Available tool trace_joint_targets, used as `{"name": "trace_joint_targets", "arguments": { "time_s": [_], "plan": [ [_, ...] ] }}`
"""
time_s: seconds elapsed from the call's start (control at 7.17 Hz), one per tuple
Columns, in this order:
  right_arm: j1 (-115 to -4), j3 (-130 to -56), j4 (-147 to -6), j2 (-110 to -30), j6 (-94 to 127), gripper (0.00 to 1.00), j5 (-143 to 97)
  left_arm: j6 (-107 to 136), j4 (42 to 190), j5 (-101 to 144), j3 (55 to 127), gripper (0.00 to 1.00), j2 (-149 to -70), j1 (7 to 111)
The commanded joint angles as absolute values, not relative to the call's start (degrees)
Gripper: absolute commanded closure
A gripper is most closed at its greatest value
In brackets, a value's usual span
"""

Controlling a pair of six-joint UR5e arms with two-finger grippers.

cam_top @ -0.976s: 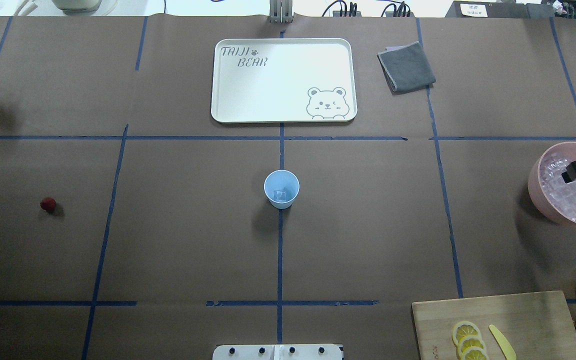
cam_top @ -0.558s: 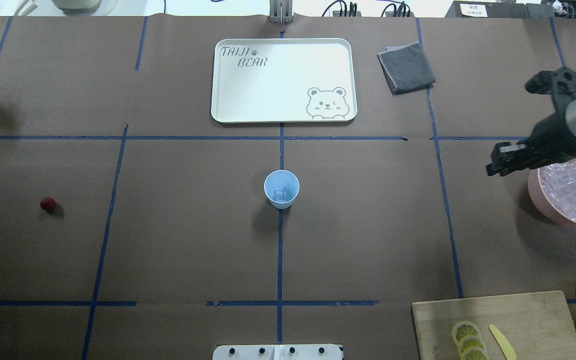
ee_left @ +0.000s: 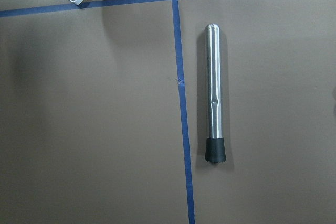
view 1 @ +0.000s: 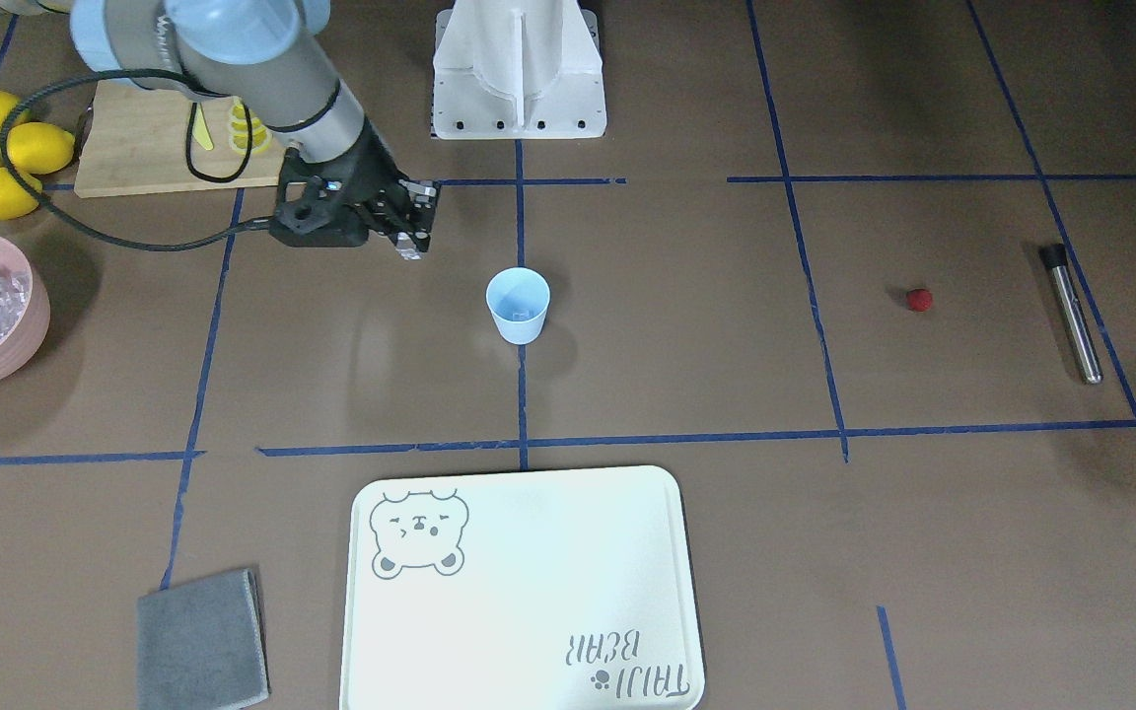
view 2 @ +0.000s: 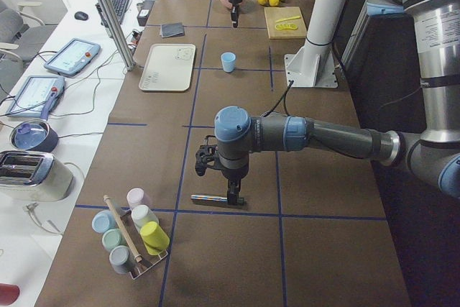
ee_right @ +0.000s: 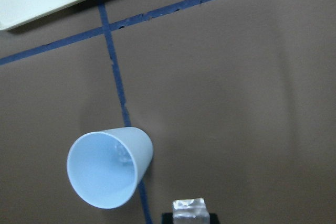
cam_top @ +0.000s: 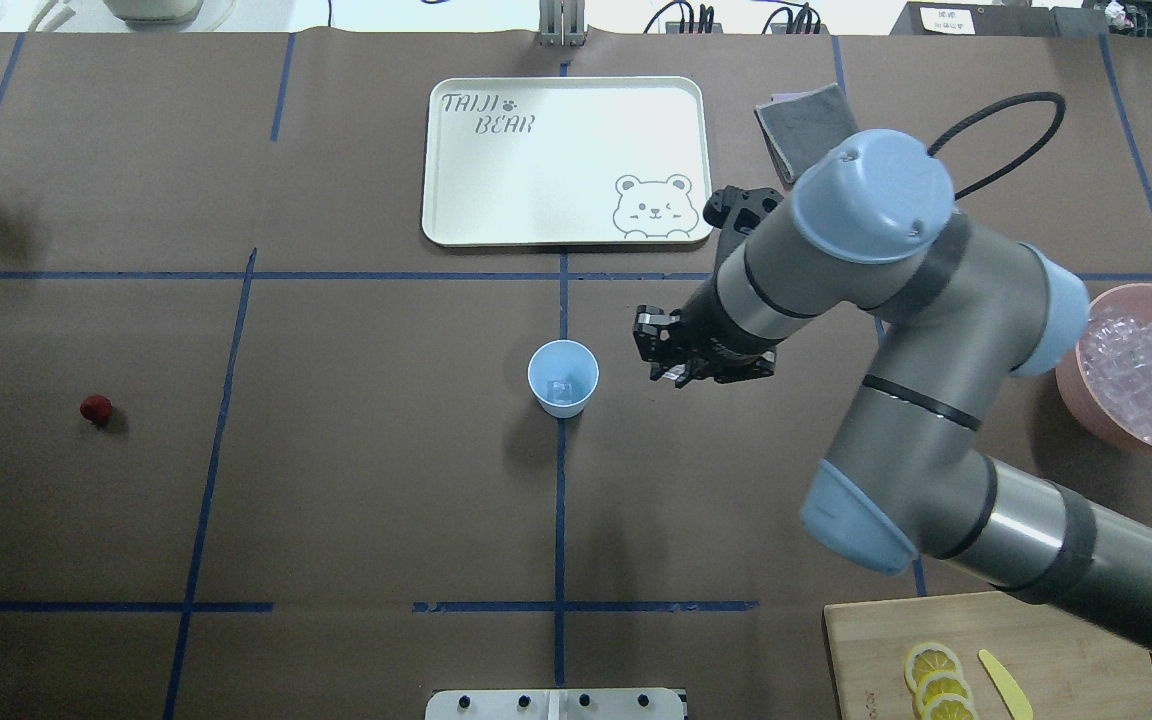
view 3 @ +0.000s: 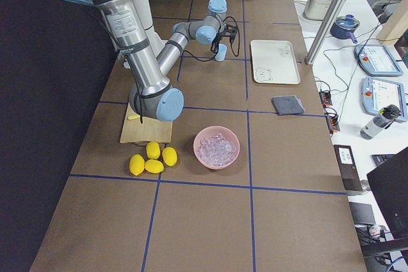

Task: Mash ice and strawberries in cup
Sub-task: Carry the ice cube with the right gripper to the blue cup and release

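Presently the right pincer (cam_top: 664, 372) is pinching an ice cube (ee_right: 190, 208) and hangs just beside the cup (cam_top: 563, 377), on the side toward the pink bowl (cam_top: 1069, 375), not yet over the rim. The cup stands upright on a tape line at mid-table; some ice (cam_top: 562, 389) appears to lie in it already. The strawberry (cam_top: 96, 408) lies alone, well apart on the robot's left, near the steel muddler (ee_left: 214, 93).

Judgement on the step in hand, delivering ice to the cup: the cube should be centred over the mouth and let go low. The cup looks light and narrow, and a cube striking the rim could tip it or bounce clear. The fingers should spread only enough to free the cube and should keep off the wall.

The left pincer (view 2: 231, 195) hangs above the muddler; whether it is spread or pressed together cannot be told.

Surface: brown paper over the table (cam_top: 336, 500), flat, squared off with blue tape. It also carries a white tray (cam_top: 556, 170), a grey cloth (view 1: 201, 639), a cutting board (view 1: 129, 138) and whole lemons (view 1: 35, 146).

Room: a side bench (view 2: 108, 91) holds tablets, a toaster and a keyboard. A rack of coloured cups (view 2: 133, 239) sits at the table's left end.
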State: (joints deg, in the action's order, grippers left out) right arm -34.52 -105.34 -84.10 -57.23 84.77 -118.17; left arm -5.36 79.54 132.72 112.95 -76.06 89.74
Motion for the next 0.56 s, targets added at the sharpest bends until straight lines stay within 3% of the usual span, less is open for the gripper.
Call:
{"name": "trace_joint_targets", "arguments": {
  "time_s": [0.0, 0.42],
  "plan": [
    [-32.09, -96.62, -83.59, -48.63, 91.48, 1.0, -114.1, -5.36, 79.54, 132.71, 112.94, 0.0, -76.03, 89.74],
    [-31.21, -94.49, -83.58, -47.46, 91.58, 0.96, -113.47, -5.36, 79.54, 132.71, 113.03, 0.0, -75.94, 89.74]
  ]
}}
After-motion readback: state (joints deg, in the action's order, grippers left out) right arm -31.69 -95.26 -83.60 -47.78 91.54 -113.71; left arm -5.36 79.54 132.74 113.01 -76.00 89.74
